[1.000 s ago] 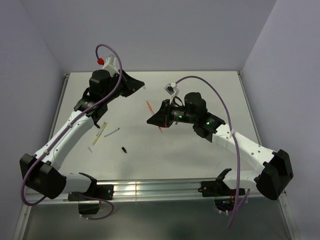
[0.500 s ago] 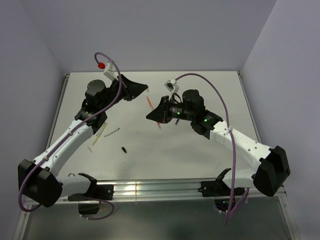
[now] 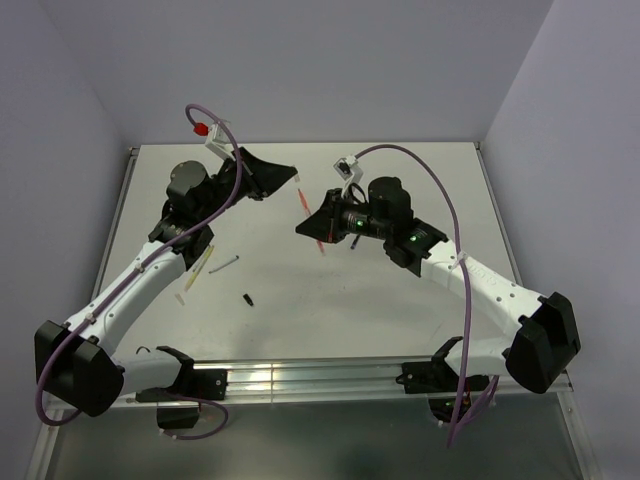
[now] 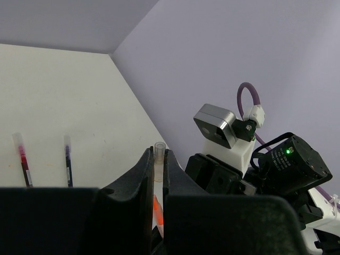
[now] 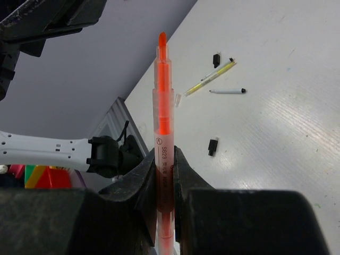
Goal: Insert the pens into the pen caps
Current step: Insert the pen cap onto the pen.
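Since a second ago, the left gripper (image 3: 286, 176) has swung in toward the right gripper (image 3: 309, 227), whose orange pen (image 3: 301, 205) now points at it just apart, above the surface (image 3: 350, 310); a yellow pen (image 3: 201, 264), white-black pen (image 3: 224, 265) and black cap (image 3: 246, 298) lie beside the left arm. Left wrist: gripper clenched on a clear pen cap (image 4: 159, 152), open end outward; red pen (image 4: 22, 159) and dark purple pen (image 4: 67, 159) lie side by side beyond. Right wrist: gripper clamped on the orange pen's barrel, tip free.
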Robot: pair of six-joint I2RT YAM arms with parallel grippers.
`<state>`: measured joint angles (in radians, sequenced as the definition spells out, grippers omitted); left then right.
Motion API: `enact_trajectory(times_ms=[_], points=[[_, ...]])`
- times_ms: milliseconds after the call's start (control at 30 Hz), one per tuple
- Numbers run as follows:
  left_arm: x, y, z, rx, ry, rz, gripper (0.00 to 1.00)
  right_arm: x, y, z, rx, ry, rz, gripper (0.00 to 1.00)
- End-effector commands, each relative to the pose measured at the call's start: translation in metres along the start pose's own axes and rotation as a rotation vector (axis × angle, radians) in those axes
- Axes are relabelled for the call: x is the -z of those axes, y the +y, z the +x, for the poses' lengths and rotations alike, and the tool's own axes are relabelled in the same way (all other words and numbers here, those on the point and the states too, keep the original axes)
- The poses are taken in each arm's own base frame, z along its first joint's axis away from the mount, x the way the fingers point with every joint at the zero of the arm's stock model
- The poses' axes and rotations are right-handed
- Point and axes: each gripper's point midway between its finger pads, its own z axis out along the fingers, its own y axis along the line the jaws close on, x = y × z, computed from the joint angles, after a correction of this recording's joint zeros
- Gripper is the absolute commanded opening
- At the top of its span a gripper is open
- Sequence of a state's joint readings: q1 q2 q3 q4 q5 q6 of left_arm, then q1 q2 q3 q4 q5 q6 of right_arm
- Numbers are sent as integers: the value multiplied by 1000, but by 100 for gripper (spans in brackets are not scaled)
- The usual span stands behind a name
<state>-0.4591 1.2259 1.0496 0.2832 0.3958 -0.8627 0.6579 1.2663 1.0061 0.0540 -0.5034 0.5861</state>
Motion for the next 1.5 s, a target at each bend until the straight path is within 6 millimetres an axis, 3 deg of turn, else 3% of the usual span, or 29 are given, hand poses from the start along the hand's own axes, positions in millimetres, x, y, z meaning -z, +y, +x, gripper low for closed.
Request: enact_trajectory(times_ms=[0, 233, 700, 1133, 1467], points=[[0, -12, -4, -12, -10, 49, 0, 8, 16, -28, 52, -92, -32, 0], [-7, 0, 6, -8, 25, 1, 0, 11, 15, -31, 59, -102, -23, 0], [-7, -6, 11, -15, 30, 23, 0, 12, 13, -33, 55, -102, -18, 0], [-2, -2, -3, -19, -12, -22, 0, 7, 14, -3, 39, -30, -42, 0], [-1, -6, -4, -18, -12, -1, 0, 8, 10, -5, 47, -45, -6, 0]])
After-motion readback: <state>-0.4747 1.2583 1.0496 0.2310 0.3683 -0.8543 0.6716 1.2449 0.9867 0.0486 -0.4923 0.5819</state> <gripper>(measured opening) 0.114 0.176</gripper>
